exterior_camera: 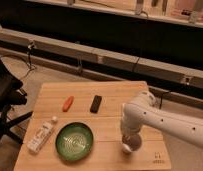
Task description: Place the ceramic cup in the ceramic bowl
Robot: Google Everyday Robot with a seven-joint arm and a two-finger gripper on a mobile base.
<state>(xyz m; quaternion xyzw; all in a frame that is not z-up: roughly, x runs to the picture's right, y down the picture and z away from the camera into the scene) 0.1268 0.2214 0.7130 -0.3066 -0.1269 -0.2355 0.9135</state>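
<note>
The ceramic cup (130, 146), small, white and round, stands on the wooden table (120, 95) near its front right corner. My gripper (130, 142) comes straight down onto it from the white arm (160, 120) and is shut on the cup, which it partly hides. The ceramic bowl (74, 141), wide, green and ringed inside with a dark rim, sits on the table about a hand's width left of the cup. Nothing lies in the bowl.
A white bottle (41, 137) lies at the front left beside the bowl. An orange object (68, 103) and a black bar (96, 103) lie mid-table behind the bowl. A black chair (5, 100) stands off the left edge. A dark low wall runs behind.
</note>
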